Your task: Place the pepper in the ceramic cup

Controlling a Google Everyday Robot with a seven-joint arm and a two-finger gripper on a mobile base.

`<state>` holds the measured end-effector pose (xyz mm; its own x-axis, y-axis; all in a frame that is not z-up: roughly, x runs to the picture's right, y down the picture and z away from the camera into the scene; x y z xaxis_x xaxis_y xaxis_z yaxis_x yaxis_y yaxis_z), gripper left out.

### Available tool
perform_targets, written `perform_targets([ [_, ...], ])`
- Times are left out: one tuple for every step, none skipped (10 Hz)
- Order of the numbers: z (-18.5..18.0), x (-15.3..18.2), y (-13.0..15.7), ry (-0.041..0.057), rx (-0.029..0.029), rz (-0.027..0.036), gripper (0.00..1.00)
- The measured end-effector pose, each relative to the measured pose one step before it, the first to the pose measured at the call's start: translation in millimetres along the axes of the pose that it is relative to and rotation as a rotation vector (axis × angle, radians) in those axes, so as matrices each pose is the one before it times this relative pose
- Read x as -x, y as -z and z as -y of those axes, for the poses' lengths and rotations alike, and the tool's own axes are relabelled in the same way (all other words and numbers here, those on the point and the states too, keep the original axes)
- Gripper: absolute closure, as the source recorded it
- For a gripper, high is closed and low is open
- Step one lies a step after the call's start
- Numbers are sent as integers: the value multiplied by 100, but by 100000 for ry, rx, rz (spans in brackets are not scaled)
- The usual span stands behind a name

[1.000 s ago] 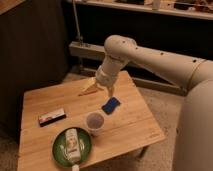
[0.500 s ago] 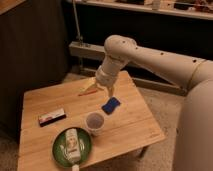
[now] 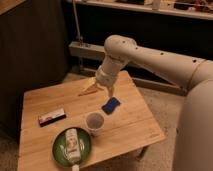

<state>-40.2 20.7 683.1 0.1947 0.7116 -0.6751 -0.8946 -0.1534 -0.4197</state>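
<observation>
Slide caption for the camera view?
Gripper high above table; slim orange pepper near wooden table's far edge; small pale ceramic cup stands apart.

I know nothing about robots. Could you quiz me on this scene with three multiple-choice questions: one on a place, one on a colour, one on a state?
1. The gripper is: A high above the table; B on the floor; C against the wall.
2. The plate is: A red; B green; C white.
3. The ceramic cup is: A tipped over; B upright; C on the plate.
Answers: A, it hangs well clear of the tabletop; B, its rim shows green; B, its mouth faces up on the table.
</observation>
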Motion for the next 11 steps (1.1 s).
perform_targets([
  [89, 108, -7, -1114, -455, 132, 20],
  [294, 385, 195, -5029, -1942, 2781, 20],
  [753, 704, 419, -7434, -1687, 4587, 20],
  [777, 763, 375, -6222, -1168, 4020, 20],
  [1410, 1526, 601, -9826, -1953, 6746, 20],
  [1138, 1491, 460, -8133, -1769, 6253, 20],
  [669, 1173, 341, -5051, -1430, 4695, 20],
  [276, 1404, 125, -3049, -2159, 5184, 20],
  [-572, 1246, 181, -2737, -1803, 6093, 20],
  [-415, 906, 58, -1636, -1287, 4358, 20],
  [-284, 914, -49, -1430, -781, 2395, 20],
])
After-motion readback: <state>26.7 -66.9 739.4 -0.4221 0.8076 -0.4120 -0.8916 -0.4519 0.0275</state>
